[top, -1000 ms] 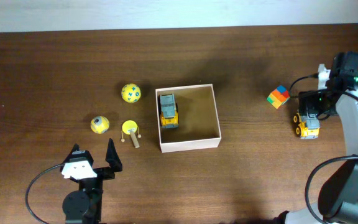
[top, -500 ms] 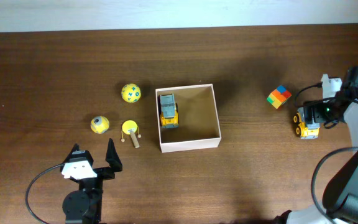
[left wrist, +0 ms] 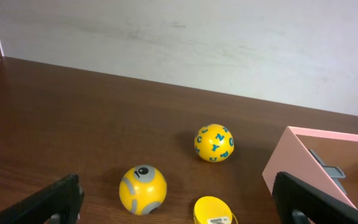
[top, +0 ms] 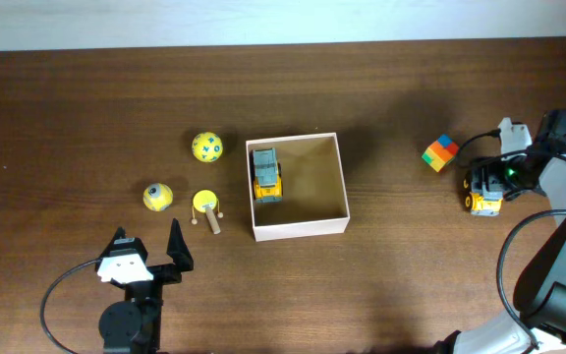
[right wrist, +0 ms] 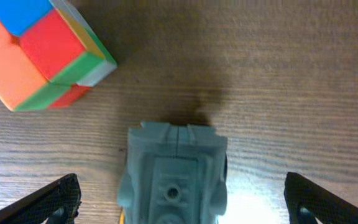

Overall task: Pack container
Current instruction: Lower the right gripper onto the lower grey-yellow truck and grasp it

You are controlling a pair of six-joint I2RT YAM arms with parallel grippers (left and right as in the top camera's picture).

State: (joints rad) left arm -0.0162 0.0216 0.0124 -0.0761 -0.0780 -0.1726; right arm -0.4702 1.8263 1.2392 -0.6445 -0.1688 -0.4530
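Dark wooden worktop (top: 86, 98) carries the container (top: 301, 227) at its middle, one truck (top: 266, 174) already inside along the left wall. At the far right, the right claw (right wrist: 182, 200) hovers spread wide and empty over a second truck (right wrist: 173, 177) beside the cube (right wrist: 42, 50). The left claw (left wrist: 179, 199) hangs spread near the balls (left wrist: 214, 142). Grasping that second truck looks like the step in hand. The next move probably calls for descending, closing across its sides, lifting, and carrying it to the container's free right half.

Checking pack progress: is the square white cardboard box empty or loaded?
Not empty: the white-walled cardboard box holds one yellow-and-grey toy truck by one wall; the rest is bare brown floor.
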